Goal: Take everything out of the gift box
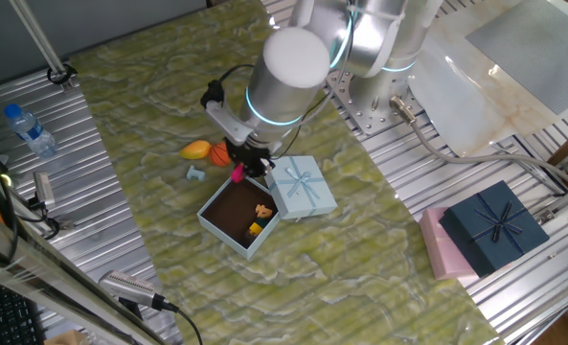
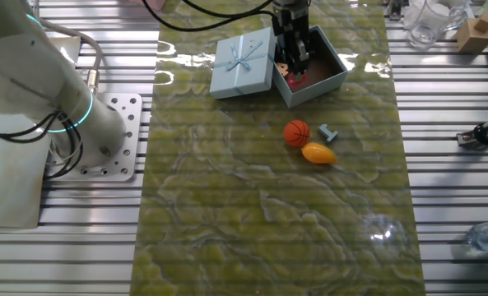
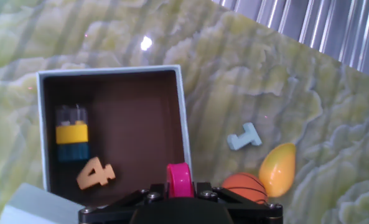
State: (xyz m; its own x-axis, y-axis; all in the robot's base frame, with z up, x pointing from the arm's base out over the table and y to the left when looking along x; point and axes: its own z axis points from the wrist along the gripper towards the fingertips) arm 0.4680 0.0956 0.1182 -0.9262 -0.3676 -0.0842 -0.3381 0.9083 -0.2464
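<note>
Green marbled mat (image 1: pixel 360 259) on ribbed metal table (image 1: pixel 121 220)

My table (image 1: pixel 513 168) is ribbed metal slats, with a green-yellow marbled mat (image 1: pixel 169 105) laid across its middle. A water bottle (image 1: pixel 30 129) lies at the upper left; a dark navy box (image 1: pixel 494 225) sits on a pink box (image 1: pixel 437 247) at right.

Two high opposing views, close hand view, perhaps sharing gift box (image 1: pixel 238 217)

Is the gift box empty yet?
Not empty. The gift box holds an orange figure 4 and a yellow-and-blue block; the gripper grips a magenta piece.
</note>
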